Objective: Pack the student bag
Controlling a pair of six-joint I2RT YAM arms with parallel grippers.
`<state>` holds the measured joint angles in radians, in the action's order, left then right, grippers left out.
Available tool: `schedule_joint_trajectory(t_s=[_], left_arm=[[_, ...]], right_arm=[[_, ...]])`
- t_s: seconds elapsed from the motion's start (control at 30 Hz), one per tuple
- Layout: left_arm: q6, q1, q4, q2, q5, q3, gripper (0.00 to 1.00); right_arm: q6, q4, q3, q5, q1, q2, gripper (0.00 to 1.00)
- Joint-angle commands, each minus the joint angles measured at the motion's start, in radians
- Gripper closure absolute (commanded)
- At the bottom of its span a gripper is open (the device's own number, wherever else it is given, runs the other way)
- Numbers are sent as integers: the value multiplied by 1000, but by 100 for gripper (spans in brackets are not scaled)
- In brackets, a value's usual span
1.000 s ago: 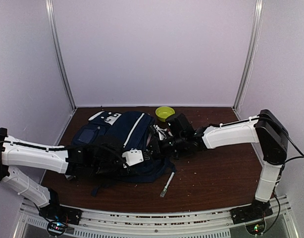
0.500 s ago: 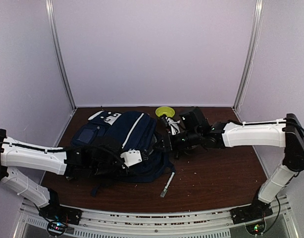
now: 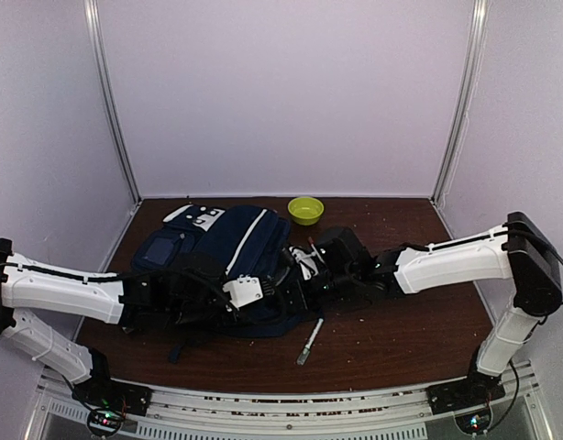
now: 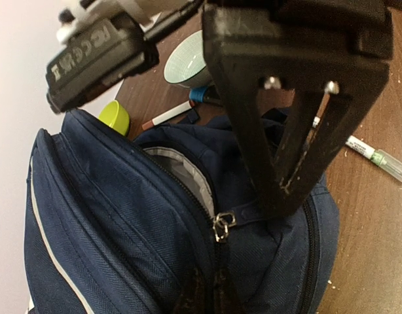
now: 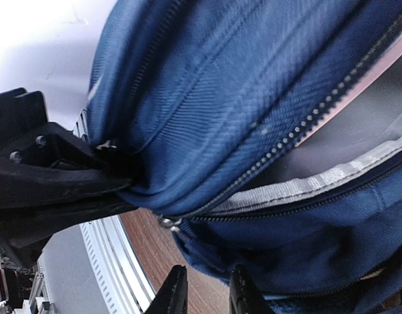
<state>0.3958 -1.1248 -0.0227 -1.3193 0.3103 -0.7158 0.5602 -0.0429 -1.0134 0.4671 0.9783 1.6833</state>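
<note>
The student bag (image 3: 222,252), a navy backpack with white trim, lies on the left half of the table. Its main zip is partly open, and grey lining (image 4: 181,171) and the zip pull (image 4: 220,226) show in the left wrist view. My left gripper (image 3: 266,293) is shut on the bag's fabric at the opening's edge. In the right wrist view it shows as black jaws (image 5: 90,176) pinching the flap. My right gripper (image 3: 298,290) is at the bag's right edge, low over the table. Its fingers (image 5: 177,293) stand slightly apart and hold nothing, just below the bag's lower lip (image 5: 266,255).
A green bowl (image 3: 305,209) stands at the back. A marker (image 3: 310,341) lies on the table in front of the bag. Beside the bag lie a pale bowl (image 4: 188,59), a red-tipped pen (image 4: 168,116) and small white items (image 3: 304,257).
My right arm has shifted slightly toward the front beside the bag's opening. My left arm and the bag have stayed put.
</note>
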Motion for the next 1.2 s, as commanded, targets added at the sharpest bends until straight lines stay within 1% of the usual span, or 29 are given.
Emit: schedule_joint_trajectory(t_s=[0.0, 0.23, 0.37, 0.4, 0.57, 0.6, 0.77, 0.97, 1.07, 1.17], left_arm=[[-23, -1, -148, 35, 24, -16, 100], [-19, -1, -155, 26, 18, -18, 100], [-18, -1, -158, 19, 17, -20, 100], [-17, -1, -158, 19, 18, -20, 100], [-15, -1, -161, 29, 22, -10, 100], [-14, -1, -161, 32, 24, -5, 100], [-9, -1, -147, 49, 50, 13, 100], [-21, -1, -143, 74, 45, 39, 100], [-21, -1, -134, 89, 32, 46, 100], [-25, -1, -109, 112, 4, 56, 100]], right_arm=[[25, -56, -54, 27, 16, 55, 76], [31, -81, -79, 14, 16, 79, 77], [30, -76, -107, 19, 16, 103, 79], [31, -74, -115, 21, 15, 108, 81], [25, -42, -124, 5, 9, 106, 99], [21, -32, -122, 0, 5, 100, 100], [-31, 69, -87, -61, -38, 39, 100], [-108, 170, -9, -79, -166, -51, 100], [-153, 207, -12, -97, -221, -54, 100], [-223, 291, -80, -156, -260, -26, 100]])
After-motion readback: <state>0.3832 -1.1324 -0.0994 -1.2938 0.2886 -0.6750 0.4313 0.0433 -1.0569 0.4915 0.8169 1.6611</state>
